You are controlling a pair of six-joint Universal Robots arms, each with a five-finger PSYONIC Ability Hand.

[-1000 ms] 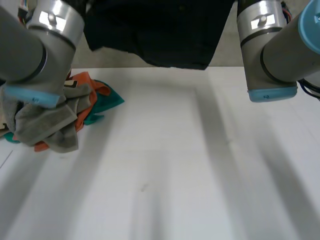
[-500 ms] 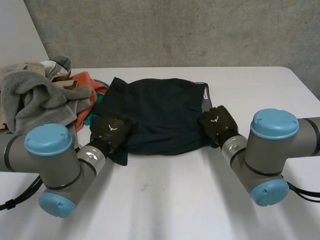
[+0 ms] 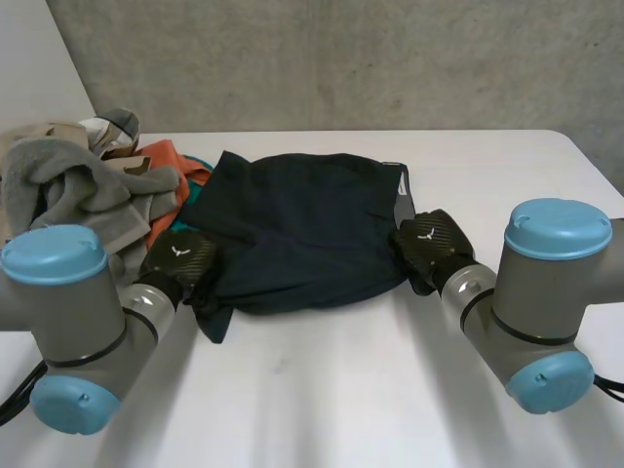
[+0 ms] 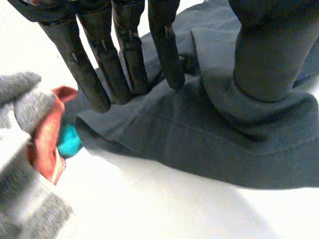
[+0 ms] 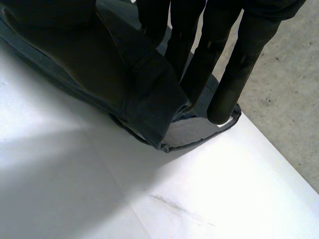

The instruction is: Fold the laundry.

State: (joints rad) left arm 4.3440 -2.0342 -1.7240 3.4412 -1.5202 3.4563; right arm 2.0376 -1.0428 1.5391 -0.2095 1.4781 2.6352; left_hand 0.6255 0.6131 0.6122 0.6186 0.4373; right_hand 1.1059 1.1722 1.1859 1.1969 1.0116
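Matt dark cloth garment [image 3: 302,234] on a smooth white table [image 3: 390,390].

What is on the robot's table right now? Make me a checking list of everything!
Surface: white table, bare in front of the cloth.
Job's things: dark garment spread flat on the table, bunched at its near left corner; pile of laundry beside it, with grey, orange and teal pieces.
Clutter: nothing seen.
Hands: left hand rests open on the garment's near left corner; right hand pinches its right edge.
Cables: nothing seen on the cloth.
Surroundings: grey wall behind the table.
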